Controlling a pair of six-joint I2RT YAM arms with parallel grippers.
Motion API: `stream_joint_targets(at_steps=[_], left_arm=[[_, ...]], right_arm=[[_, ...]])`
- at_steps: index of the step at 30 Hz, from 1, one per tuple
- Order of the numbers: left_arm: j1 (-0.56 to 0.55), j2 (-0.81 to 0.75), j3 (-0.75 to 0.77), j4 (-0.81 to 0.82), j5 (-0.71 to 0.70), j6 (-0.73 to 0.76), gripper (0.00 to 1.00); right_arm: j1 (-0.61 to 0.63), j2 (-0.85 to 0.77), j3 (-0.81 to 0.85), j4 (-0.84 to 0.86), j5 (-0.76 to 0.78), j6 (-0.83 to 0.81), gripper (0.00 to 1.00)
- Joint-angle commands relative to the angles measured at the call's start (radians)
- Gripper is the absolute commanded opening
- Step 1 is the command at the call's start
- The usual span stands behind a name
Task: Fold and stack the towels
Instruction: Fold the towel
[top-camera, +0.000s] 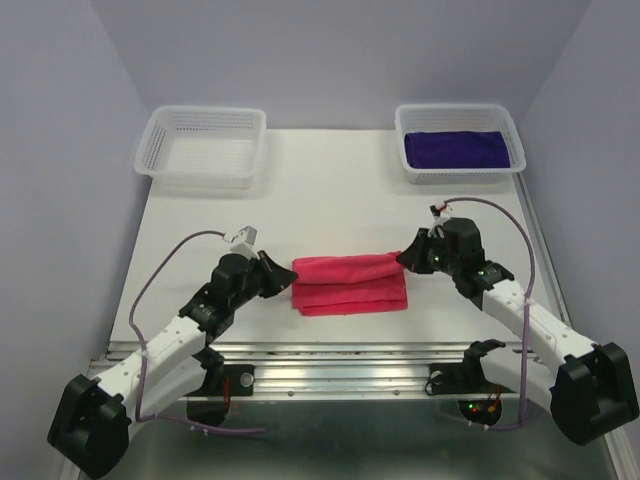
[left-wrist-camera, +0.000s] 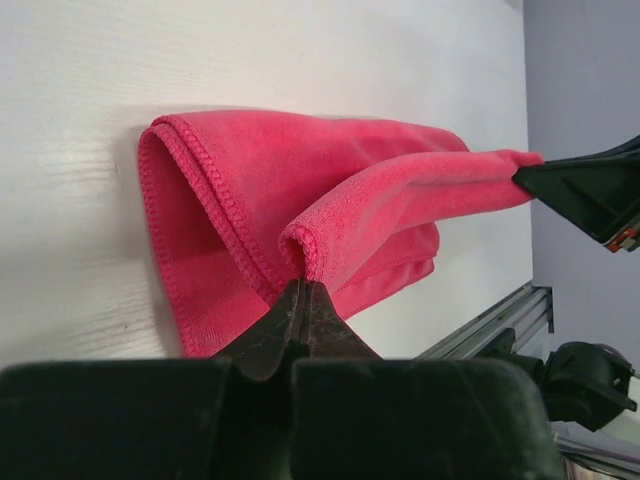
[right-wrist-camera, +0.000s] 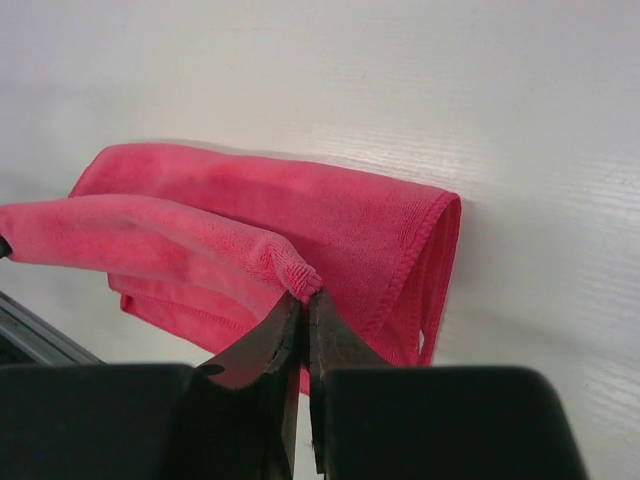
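Observation:
A bright pink-red towel (top-camera: 349, 284) lies folded near the table's front edge, between both arms. My left gripper (top-camera: 290, 275) is shut on its left end, pinching a corner of the top layer (left-wrist-camera: 305, 262). My right gripper (top-camera: 402, 259) is shut on the right end, pinching the other corner (right-wrist-camera: 303, 279). The top layer is lifted and stretched between the two grippers above the lower folds (left-wrist-camera: 200, 270). A dark purple towel (top-camera: 454, 150) lies folded in the white basket (top-camera: 512, 128) at the back right.
A second white mesh basket (top-camera: 203, 146) stands at the back left, with nothing in it. An aluminium rail (top-camera: 350, 352) runs along the table's near edge. Grey walls close the sides and back.

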Motion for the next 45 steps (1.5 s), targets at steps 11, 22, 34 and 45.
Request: stream_joint_targets(at_steps=[11, 22, 34, 45], left_arm=[[-0.011, -0.122, -0.109, -0.053, -0.006, -0.077, 0.00], [-0.015, -0.170, -0.147, -0.192, 0.080, -0.132, 0.34], [-0.020, -0.342, -0.028, -0.338, -0.067, -0.097, 0.99], [-0.018, -0.046, 0.104, -0.252, -0.106, -0.014, 0.99]], right_arm=[[-0.008, -0.082, -0.129, 0.009, -0.040, 0.048, 0.09], [-0.008, -0.232, -0.266, -0.089, -0.066, 0.232, 0.51], [-0.008, -0.176, -0.087, -0.156, 0.072, 0.202, 1.00], [0.119, 0.184, 0.133, -0.050, 0.023, 0.123, 1.00]])
